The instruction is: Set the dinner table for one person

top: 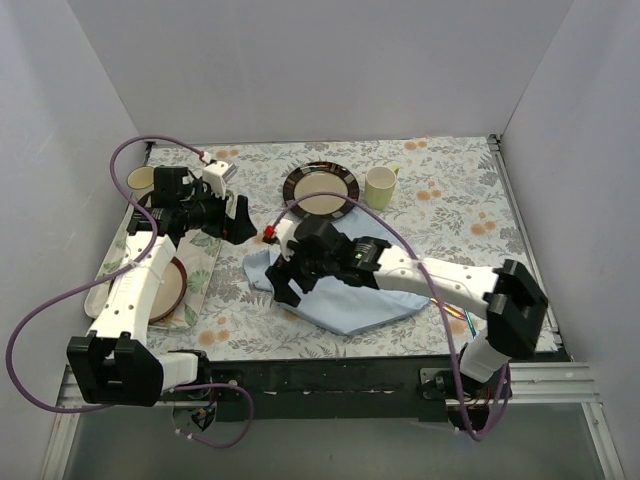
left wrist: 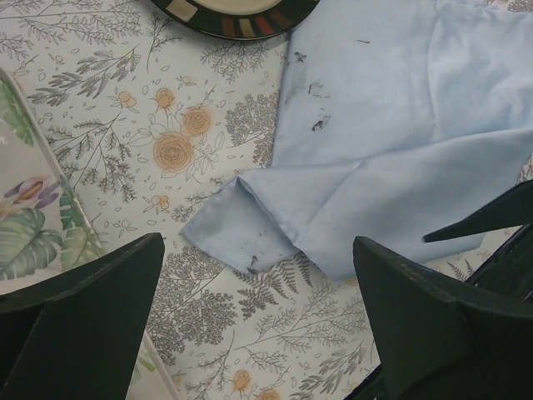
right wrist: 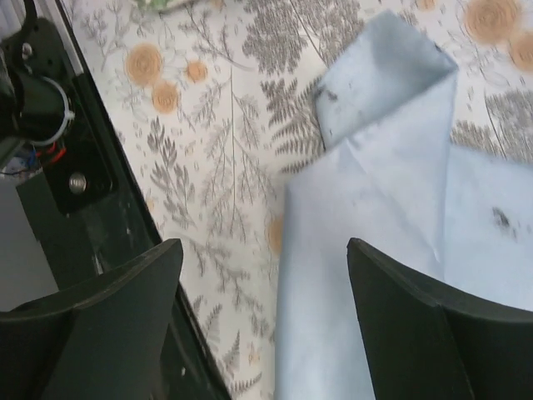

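Note:
The dinner table [top: 450, 210] is covered in fern-and-flower cloth. A light-blue cloth mat [top: 345, 300] lies near its front middle, with its left corner folded over. My left gripper [top: 240, 222] is open and empty, hovering left of the mat; the left wrist view shows the gripper [left wrist: 258, 250] over the folded corner of the mat [left wrist: 391, 125]. My right gripper [top: 285, 282] is open and empty above the mat's left front edge; the right wrist view shows the gripper [right wrist: 265, 246] straddling the edge of the mat [right wrist: 391, 208] and the table cloth [right wrist: 216, 167].
A dark-rimmed plate [top: 321, 187] and a pale green mug [top: 380, 187] stand behind the mat. A floral tray [top: 200, 275] at the left holds a brown-rimmed dish [top: 175, 290]. Another mug [top: 140, 182] stands at the far left. Cutlery [top: 465, 322] lies at the front right.

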`<control>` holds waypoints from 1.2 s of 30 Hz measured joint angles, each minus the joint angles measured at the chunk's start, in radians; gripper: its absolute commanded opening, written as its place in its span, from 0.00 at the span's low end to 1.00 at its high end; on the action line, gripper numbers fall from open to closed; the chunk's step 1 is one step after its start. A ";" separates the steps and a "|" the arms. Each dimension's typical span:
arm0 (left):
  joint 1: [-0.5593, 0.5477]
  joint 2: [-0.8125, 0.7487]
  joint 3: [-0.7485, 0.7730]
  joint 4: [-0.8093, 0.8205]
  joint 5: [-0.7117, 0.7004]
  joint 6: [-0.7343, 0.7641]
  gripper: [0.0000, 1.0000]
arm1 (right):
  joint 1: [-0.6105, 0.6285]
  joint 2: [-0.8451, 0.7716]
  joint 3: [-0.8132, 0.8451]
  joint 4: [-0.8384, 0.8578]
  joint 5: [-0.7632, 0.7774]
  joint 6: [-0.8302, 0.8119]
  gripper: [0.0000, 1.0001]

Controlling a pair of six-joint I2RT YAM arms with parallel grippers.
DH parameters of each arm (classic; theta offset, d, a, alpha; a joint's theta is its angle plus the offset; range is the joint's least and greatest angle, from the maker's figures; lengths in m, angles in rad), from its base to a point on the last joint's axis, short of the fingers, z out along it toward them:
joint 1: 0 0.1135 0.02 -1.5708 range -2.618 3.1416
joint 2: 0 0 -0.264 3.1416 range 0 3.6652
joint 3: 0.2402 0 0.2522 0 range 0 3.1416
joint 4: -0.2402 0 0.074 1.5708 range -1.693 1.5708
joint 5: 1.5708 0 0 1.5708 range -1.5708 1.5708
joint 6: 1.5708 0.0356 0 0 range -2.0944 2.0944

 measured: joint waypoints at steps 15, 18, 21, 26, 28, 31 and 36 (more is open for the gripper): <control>-0.050 -0.011 -0.089 -0.017 0.145 -0.006 0.97 | -0.735 -0.716 -0.612 -0.158 0.284 0.294 0.88; -0.102 -0.022 -0.107 -0.014 0.127 -0.009 0.98 | -0.866 -0.735 -0.687 -0.117 0.278 0.331 0.86; -0.187 -0.038 -0.132 -0.010 0.087 -0.011 0.98 | -0.972 -0.687 -0.726 -0.061 0.257 0.360 0.83; -0.276 -0.052 -0.161 -0.010 0.037 -0.013 0.98 | -1.026 -0.565 -0.754 0.017 0.214 0.385 0.75; -0.292 -0.053 -0.161 -0.010 0.014 -0.013 0.98 | -1.028 -0.539 -0.763 0.036 0.194 0.393 0.70; -0.309 -0.058 -0.161 -0.011 -0.009 -0.009 0.98 | -1.028 -0.536 -0.780 0.049 0.179 0.399 0.50; -0.334 -0.075 -0.161 -0.014 -0.017 -0.002 0.98 | -1.032 -0.538 -0.803 0.080 0.168 0.390 0.01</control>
